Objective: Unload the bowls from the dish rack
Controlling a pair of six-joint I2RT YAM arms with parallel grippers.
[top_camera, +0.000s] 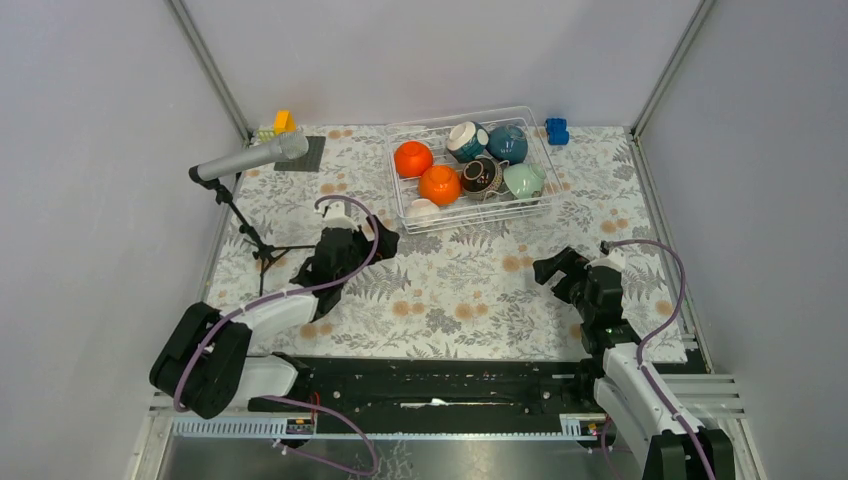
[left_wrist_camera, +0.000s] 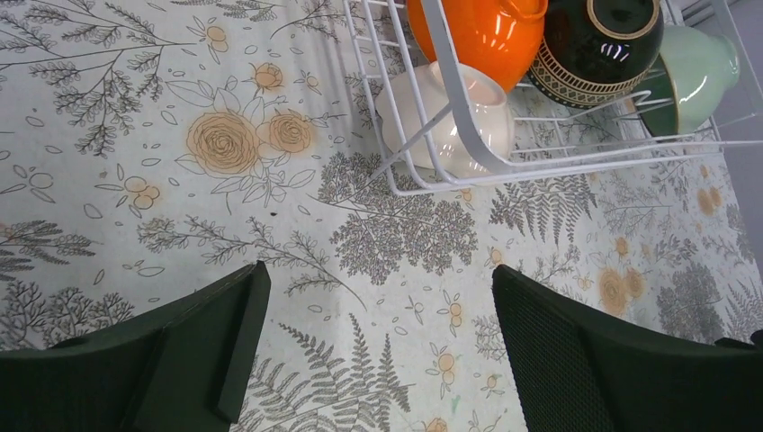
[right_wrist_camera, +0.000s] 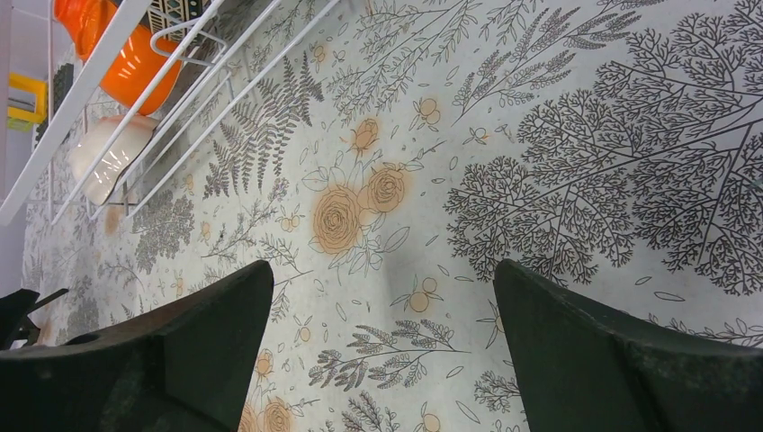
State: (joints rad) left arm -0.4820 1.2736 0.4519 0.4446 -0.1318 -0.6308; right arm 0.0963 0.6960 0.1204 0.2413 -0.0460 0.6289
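Note:
The dish rack (top_camera: 478, 220) stands at the back middle of the flowered table. It holds two orange bowls (top_camera: 413, 158) (top_camera: 439, 184), two teal bowls (top_camera: 466, 140) (top_camera: 507, 143), a dark brown bowl (top_camera: 481, 176), a mint bowl (top_camera: 523, 180) and a cream bowl (top_camera: 422, 209). My left gripper (top_camera: 385, 240) is open and empty, just in front of the rack's near left corner. Its wrist view shows the cream bowl (left_wrist_camera: 450, 117), an orange bowl (left_wrist_camera: 486, 36), the brown bowl (left_wrist_camera: 594, 40) and the mint bowl (left_wrist_camera: 697, 72). My right gripper (top_camera: 550, 268) is open and empty, low over the cloth.
A microphone on a tripod stand (top_camera: 250, 160) leans over the left side. A blue toy block (top_camera: 557, 130) lies right of the rack. A yellow block (top_camera: 284, 121) and a dark mat (top_camera: 305, 155) sit at the back left. Grey walls enclose the table.

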